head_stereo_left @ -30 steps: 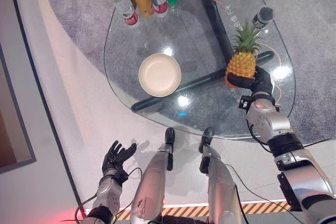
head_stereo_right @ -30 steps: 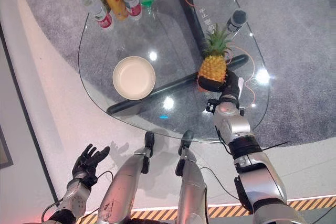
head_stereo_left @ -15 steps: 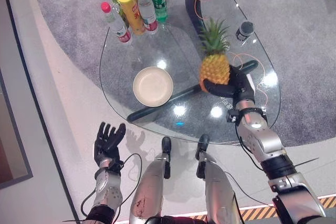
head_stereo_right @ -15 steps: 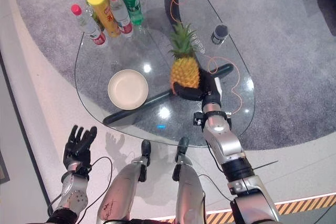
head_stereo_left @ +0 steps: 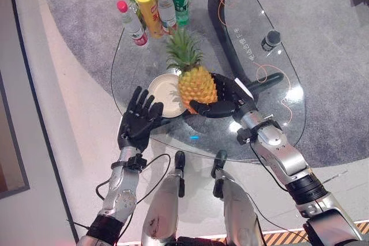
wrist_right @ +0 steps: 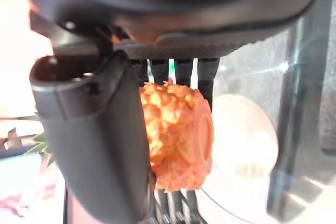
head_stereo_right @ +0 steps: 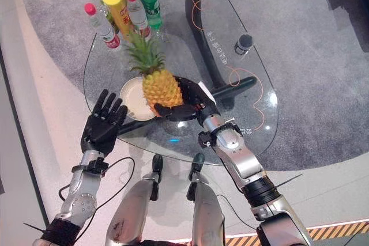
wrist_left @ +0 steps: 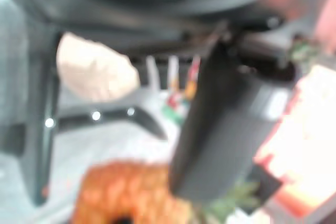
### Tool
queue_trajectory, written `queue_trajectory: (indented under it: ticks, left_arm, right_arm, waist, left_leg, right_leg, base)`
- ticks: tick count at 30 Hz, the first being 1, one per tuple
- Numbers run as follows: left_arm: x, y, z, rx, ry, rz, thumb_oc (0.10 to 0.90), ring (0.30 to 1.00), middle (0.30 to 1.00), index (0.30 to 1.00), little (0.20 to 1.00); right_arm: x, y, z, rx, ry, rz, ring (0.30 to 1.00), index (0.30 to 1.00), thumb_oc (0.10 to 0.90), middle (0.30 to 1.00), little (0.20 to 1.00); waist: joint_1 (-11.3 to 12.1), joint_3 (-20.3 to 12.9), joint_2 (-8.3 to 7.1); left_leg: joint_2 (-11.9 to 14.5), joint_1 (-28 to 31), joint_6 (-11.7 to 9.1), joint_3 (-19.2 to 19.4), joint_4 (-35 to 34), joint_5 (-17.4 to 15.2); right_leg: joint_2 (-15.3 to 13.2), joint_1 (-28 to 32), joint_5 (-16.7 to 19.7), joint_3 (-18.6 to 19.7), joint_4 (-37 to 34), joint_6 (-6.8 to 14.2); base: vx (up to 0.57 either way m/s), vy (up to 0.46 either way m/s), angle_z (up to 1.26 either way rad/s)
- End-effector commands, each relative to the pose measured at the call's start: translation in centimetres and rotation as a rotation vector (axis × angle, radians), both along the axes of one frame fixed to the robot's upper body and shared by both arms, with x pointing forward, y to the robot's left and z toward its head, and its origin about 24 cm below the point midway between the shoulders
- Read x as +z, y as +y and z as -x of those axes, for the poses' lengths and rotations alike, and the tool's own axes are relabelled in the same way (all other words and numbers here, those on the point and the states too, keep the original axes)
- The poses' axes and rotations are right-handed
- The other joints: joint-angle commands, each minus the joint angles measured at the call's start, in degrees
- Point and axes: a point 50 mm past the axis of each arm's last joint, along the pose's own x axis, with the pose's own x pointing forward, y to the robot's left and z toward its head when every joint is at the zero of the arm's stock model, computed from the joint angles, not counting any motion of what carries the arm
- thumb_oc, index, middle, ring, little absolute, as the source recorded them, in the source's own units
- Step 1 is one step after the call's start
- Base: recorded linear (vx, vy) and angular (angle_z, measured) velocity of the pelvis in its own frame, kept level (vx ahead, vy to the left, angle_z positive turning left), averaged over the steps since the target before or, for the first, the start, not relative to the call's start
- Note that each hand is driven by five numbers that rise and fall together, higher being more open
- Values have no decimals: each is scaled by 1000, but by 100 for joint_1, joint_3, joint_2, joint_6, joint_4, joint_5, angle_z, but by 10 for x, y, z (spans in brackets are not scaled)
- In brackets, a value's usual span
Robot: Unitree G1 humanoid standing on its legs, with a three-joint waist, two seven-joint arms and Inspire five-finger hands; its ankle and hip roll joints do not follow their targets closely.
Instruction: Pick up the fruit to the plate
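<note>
Holding one pineapple (head_stereo_left: pixel 197 87), one plate (head_stereo_left: pixel 162 93) beside

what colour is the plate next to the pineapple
Cream, plain with no pattern. The plate shows best in the right eye view, partly behind the pineapple.

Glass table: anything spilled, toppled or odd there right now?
Nothing stands out. The bottles stand upright at the glass table's far edge, the round cream plate lies flat, and the right hand holds the yellow pineapple upright.

Plate (head_stereo_left: pixel 163 89) half behind pineapple (head_stereo_left: pixel 196 87).
</note>
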Motion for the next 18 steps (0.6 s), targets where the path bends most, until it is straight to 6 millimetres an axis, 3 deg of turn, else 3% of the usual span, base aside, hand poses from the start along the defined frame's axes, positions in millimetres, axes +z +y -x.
queue_trajectory:
  ticks: [1, 9, 18]
  left_arm:
    - [54, -12, 3, -138, -258, -66, 800, 900, 900, 900, 900]
    - [71, -35, 8, -335, -327, 17, 800, 900, 900, 900, 900]
    - [89, -27, 14, -354, -428, 53, 800, 900, 900, 900, 900]
  right_arm:
    - [81, 37, 31, 255, -397, -65, 300, 300, 100, 300, 200]
    - [69, 52, 36, 345, -383, 77, 300, 300, 100, 300, 200]
    - [43, 52, 36, 385, -294, 235, 300, 300, 100, 300, 200]
  waist:
    - [61, -158, -84]
    - [99, -158, -107]
    - [231, -158, -165]
  left_leg:
    - [-314, -59, 162, -53, 338, -214]
    - [-432, -156, 191, -160, 349, -187]
    - [-507, -182, 174, -326, 336, -148]
  right_leg:
    - [-30, 411, -238, -609, 483, 124]
    - [-32, 394, -132, -586, 349, 168]
    - [-49, 428, -119, -625, 317, 178]
  base:
    - [-4, -22, 5]
    - [-3, -9, 6]
    - [12, -23, 9]
